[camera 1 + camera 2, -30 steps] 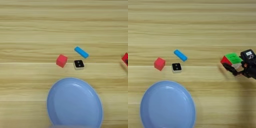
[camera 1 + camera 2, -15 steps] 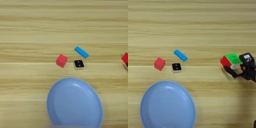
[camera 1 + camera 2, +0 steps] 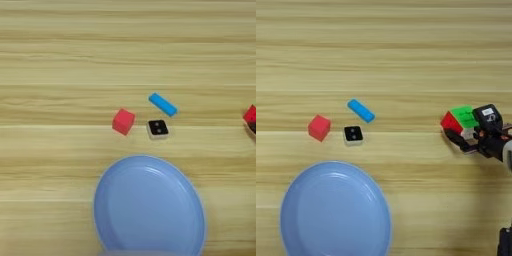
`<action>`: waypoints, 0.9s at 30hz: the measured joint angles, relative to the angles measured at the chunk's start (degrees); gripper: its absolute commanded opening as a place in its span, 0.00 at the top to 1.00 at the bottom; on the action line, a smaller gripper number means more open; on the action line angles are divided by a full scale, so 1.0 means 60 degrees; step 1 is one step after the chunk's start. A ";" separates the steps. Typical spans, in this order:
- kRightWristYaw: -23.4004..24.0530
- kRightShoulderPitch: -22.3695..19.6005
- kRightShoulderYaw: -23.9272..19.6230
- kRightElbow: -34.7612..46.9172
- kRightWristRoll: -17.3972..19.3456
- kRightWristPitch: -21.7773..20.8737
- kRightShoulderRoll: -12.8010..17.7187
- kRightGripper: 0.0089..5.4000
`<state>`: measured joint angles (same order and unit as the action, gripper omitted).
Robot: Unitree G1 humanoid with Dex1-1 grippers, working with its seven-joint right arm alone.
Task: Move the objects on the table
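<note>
The right gripper (image 3: 470, 135) comes in from the right edge of the table (image 3: 406, 50), and only the right eye view shows it properly; in the left eye view just a sliver of it and of the puzzle cube reaches the edge. Its two black fingers (image 3: 458, 142) are closing around the puzzle cube (image 3: 461, 121), one finger running along the cube's near, lower side and the other, with the blocky black part carrying a white label, at its far right side. The cube sits at an angle between the fingers, its green face up and its red face turned toward the robot's left. It rests on the wood.

The other small things lie well apart from the gripper, toward the robot's left. The blue bar (image 3: 361, 110) lies flat and slanted, its left end further from the robot than its right end. Just nearer the robot than the bar's right end is the square tile (image 3: 353, 135), black with a pale rim and two small pale dots on its face. The red cube (image 3: 319, 127) stands to the left of the tile, near it but not touching.

The big blue plate (image 3: 336, 210) fills the near left part of the table, its rim close to the tile and the red cube without touching either.
</note>
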<state>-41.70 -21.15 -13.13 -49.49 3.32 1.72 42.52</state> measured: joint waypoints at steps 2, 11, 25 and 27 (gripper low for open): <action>0.0003 -0.0062 0.0011 -0.0072 0.0000 -0.0041 0.0000 0.26; 0.0021 -0.0238 0.0038 -0.0349 -0.0002 -0.0358 -0.0003 0.38; -0.0172 -0.0205 0.0135 0.0902 0.0059 -0.0219 -0.0230 0.38; -0.0228 -0.0166 0.0209 0.1548 0.0087 -0.0005 -0.0307 0.38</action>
<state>-43.07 -22.15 -11.88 -40.21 3.84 1.69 40.68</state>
